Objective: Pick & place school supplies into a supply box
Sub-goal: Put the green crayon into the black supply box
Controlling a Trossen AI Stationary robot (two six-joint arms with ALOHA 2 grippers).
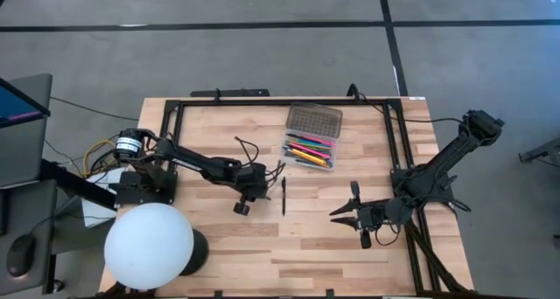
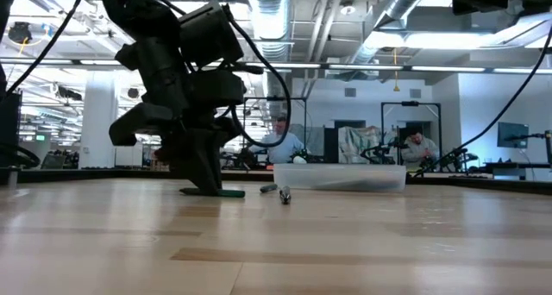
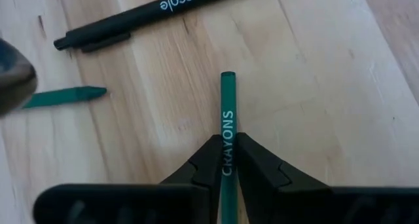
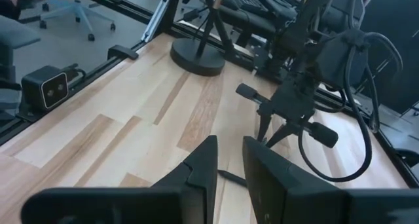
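The left end effector is lowered to the wooden table near its middle, and its two dark fingers are clamped on a green crayon printed with the word CRAYONS, which sticks out straight ahead between them with its far end over the boards. Ahead of that end effector and off to one side, a second, shorter green crayon lies flat on the wood, and beyond both lies a black pen with white lettering, apart from the held crayon. From above, the black pen lies just to the right of the left end effector, and the open supply box sits farther back and to the right of it, filled with pink, yellow and other coloured pens, its dotted lid folded back behind it. In the table-level view the clear box rests flat beyond the pen. The right end effector hovers high on the right side of the table, well apart from the box, its fingers parted by a narrow gap with nothing between them.
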